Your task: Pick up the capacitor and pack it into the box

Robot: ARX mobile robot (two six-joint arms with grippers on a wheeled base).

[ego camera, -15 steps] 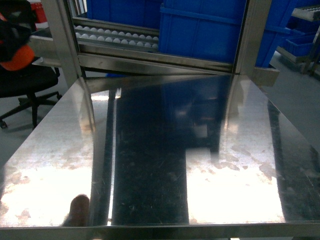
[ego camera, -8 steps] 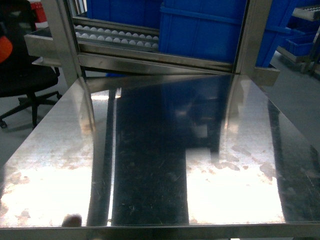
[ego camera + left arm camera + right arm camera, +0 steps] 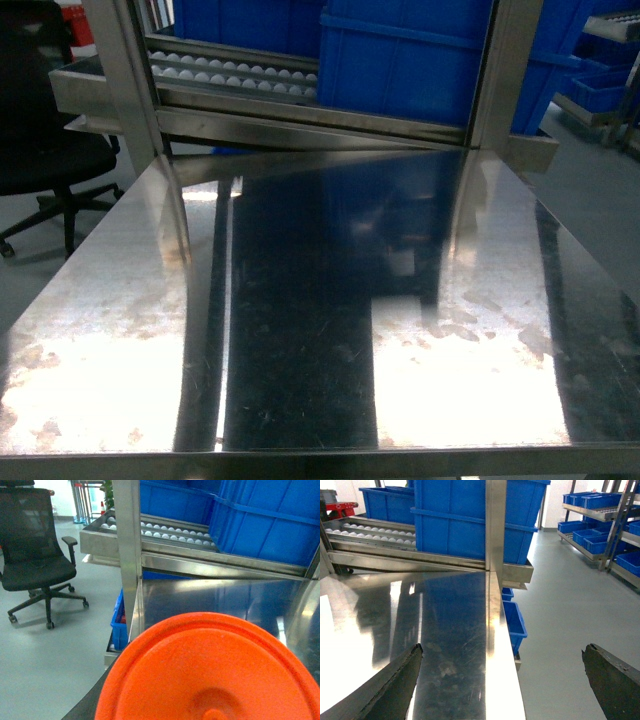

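**Bare bench, right jaws spread, a disc at the left wrist camera**

Starting at the right gripper: its jaws stand wide apart, two dark fingertips framing the right edge of the steel bench, one over the metal, the other out over the grey floor. Nothing between them. On the left arm the wrist camera is mostly filled by a big orange disc sitting right up against the lens; whether the jaws there are open or closed, I cannot tell.

Out from there, the head view shows the bench all glare and scratches, and neither arm shows in it. No capacitor, no pink box with its white lid in any of the three views. The only thing at either gripper is the orange disc.

What could go wrong? The mirror-bright surface throws back reflections of the blue bins, and a small part could get lost in that glare. The right jaws hang half off the bench edge too; a pick made there could knock a part onto the floor.

The count: capacitors, none visible; boxes, none visible; one bench; one office chair; one roller rack behind the bench; several blue bins, too overlapped to total.
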